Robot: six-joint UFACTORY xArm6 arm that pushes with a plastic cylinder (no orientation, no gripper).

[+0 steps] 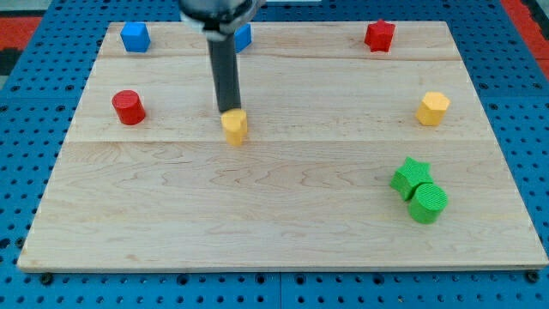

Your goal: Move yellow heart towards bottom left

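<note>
The yellow heart [234, 127] lies on the wooden board [274, 223], left of centre in the upper half. My tip [229, 110] stands right at the heart's top edge, touching or almost touching it. The dark rod rises straight up from there to the view's top.
A red cylinder [128, 106] is at the left, a blue block [135, 37] at the top left, another blue block [244, 36] partly behind the rod. A red block [379, 35] is top right, a yellow hexagon [433, 108] right. A green star [410, 177] touches a green cylinder [427, 203] lower right.
</note>
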